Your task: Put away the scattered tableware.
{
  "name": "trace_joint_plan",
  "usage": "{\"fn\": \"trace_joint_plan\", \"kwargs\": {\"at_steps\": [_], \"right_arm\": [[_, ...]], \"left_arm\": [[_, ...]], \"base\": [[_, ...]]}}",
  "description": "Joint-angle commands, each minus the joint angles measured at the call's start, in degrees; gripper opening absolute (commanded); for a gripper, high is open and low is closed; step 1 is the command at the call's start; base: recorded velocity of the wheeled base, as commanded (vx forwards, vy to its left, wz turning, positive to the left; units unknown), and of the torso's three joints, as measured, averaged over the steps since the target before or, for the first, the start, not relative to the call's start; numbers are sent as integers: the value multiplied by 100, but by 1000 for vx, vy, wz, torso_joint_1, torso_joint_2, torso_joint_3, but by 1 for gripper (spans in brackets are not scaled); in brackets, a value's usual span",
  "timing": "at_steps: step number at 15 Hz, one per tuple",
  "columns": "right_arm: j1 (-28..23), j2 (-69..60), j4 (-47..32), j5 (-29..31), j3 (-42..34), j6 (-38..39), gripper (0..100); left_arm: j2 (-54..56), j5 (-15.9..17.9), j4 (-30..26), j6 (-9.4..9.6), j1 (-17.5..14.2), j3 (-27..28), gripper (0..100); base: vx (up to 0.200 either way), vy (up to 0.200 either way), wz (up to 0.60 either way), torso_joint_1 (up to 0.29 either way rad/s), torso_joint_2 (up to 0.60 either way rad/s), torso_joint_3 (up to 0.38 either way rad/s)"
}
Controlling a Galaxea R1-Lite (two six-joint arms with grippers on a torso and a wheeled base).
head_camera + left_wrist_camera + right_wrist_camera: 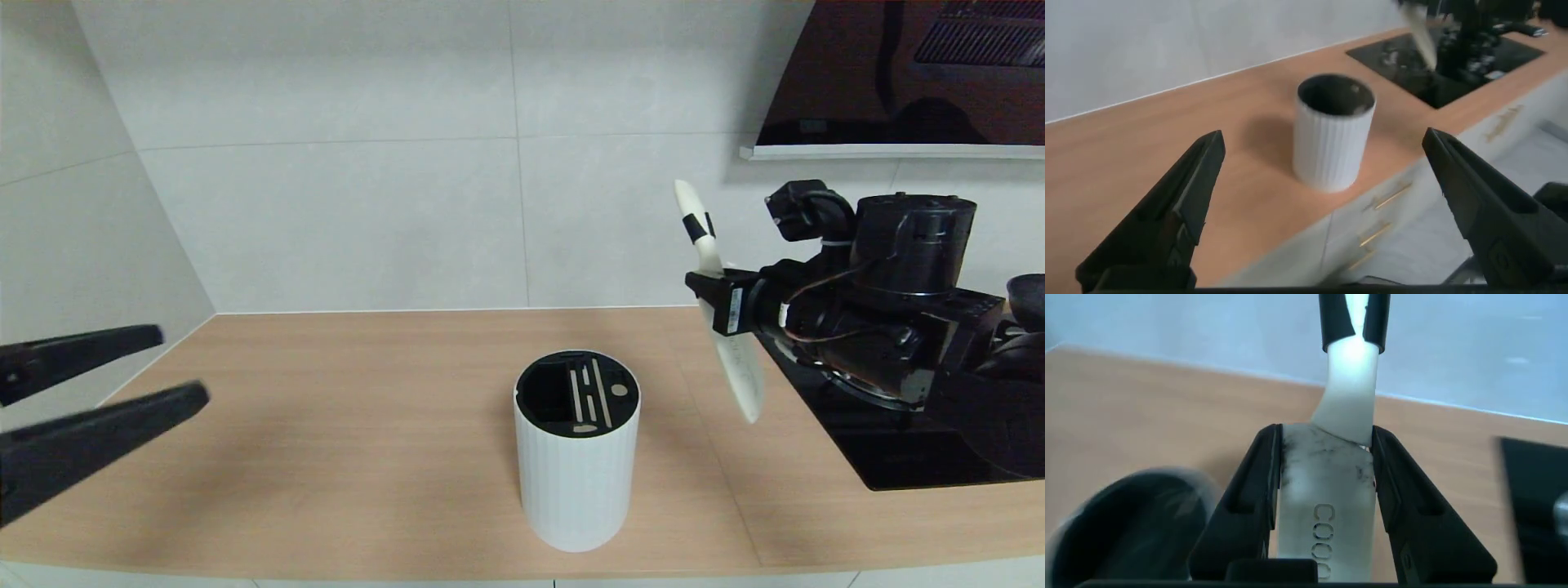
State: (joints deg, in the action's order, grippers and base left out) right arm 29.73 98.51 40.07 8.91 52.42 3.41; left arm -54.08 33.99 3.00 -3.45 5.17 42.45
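Tableware holder (pixel 576 474): white ribbed cylinder, upright on the wooden counter (pixel 326 408) near its front edge. It has a black top insert with one large opening, several narrow slots and small round holes. Nothing sticks up out of it.

Knife (pixel 741 367): white, in a white sheath, with a black band (pixel 698 226) round its handle. It is held in the air to the right of the holder and higher than its rim, near it but not touching. It stands close to upright, slightly tilted, with the handle end up and the broad blade down.

Right gripper (pixel 709 294): right of the holder and above its top. The fingers (pixel 1259 486) are closed narrowly on the knife where the blade meets the handle, one pad on each flat edge.

Left gripper (pixel 181 365): well apart from the holder, to its left, well above the height of its rim. The two black fingers (pixel 1192 188) are spread wide with nothing between them, and the tips point toward the holder.

Cooktop (pixel 882 457): black glass panel set into the counter, right of the holder, under the right arm.

Range hood (pixel 898 73): dark, on the tiled wall above and to the right of the holder.
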Motion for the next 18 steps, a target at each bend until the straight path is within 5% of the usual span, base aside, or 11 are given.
{"fn": "trace_joint_plan", "kwargs": {"at_steps": [1,5,6,11,13,17,18], "right_arm": [[498,-139,1,49,-92,1,0],[1122,-333,10,93,-417,10,0],[1289,-333,45,93,-461,10,0],[1949,-350,53,225,-540,195,0],[2098,-341,53,225,-557,204,0],[2370,-298,53,225,-619,212,0],[2379,-298,53,225,-619,212,0]], "left_arm": [[-1632,55,1115,-1052,784,123,100],[-2195,38,3295,-2845,1100,-237,100],[-2353,-68,3532,-3074,1171,-263,100],[-3698,-2080,4622,-3153,2559,-281,100],[-3900,-2151,5184,-3171,2691,-439,100],[-4137,-2142,5606,-3707,3078,-527,100],[-4172,-2142,5606,-3716,3095,-527,100]], "base": [[0,0,0,0,0,0],[0,0,0,0,0,0],[0,0,0,0,0,0],[0,0,0,0,0,0],[0,0,0,0,0,0],[0,0,0,0,0,0],[0,0,0,0,0,0]]}}
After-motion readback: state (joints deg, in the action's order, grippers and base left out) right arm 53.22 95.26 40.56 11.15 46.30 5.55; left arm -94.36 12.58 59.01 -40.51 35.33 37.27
